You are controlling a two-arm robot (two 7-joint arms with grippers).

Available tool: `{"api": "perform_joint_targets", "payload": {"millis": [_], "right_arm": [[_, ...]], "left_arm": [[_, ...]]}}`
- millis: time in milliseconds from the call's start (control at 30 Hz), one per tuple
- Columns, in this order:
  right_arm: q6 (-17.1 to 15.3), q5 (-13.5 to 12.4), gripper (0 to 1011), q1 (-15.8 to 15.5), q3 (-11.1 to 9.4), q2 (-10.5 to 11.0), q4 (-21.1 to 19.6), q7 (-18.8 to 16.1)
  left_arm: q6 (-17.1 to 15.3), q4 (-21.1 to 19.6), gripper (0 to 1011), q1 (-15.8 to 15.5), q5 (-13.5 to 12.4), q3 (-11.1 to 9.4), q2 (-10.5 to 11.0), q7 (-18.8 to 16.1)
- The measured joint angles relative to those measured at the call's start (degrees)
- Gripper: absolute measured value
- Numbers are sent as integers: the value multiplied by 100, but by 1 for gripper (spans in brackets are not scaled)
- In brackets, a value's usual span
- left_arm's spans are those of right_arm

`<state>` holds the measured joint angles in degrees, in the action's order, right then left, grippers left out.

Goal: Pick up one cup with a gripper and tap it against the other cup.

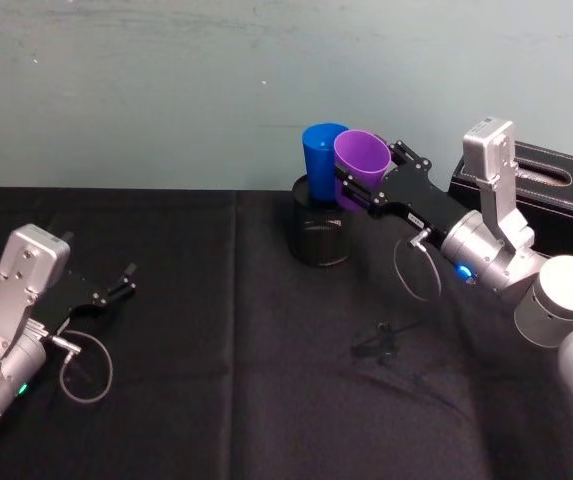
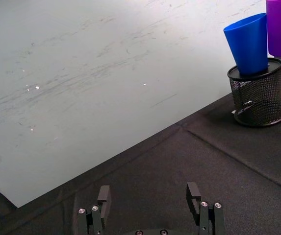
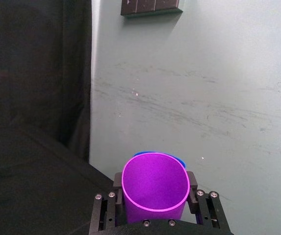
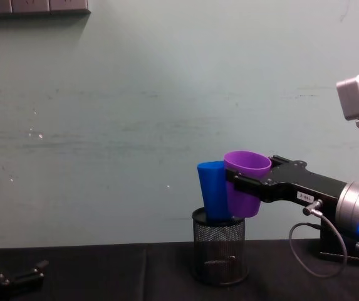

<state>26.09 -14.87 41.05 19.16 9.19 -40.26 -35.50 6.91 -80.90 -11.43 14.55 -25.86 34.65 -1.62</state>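
Your right gripper point(image 1: 370, 171) is reaching over the black table point(image 1: 216, 380), its jaws clamping the purple cup point(image 1: 362, 157) from both sides just below the rim. The cup is hanging beside the mesh holder point(image 1: 321, 236), mouth up and axis near vertical, touching the blue cup point(image 1: 320, 156) standing on that holder. Your left gripper point(image 2: 150, 196) is sitting spread and empty at the table's left.

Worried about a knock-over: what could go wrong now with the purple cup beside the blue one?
The blue cup stands tilted on the mesh holder; a hard tap from the purple cup in the right pincer could tip it off or topple the holder. The purple cup might also slip in the grip. The left pincer, open, is too far to steady anything.
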Motion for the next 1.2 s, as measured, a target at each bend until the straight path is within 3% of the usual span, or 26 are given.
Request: {"api": "perform_joint_targets", "payload": {"millis": [500, 733, 1200], "right_arm": [[37, 26, 733, 67, -21, -22, 106, -23], [-36, 27, 733, -14, -37, 14, -74, 0], [-458, -81, 733, -614, -84, 239, -1098, 210]], "left_arm": [[0, 0, 1011, 0, 0, 0, 0, 0], [0, 0, 1012, 0, 0, 0, 0, 0], [0, 0, 1011, 0, 0, 0, 0, 0]]}}
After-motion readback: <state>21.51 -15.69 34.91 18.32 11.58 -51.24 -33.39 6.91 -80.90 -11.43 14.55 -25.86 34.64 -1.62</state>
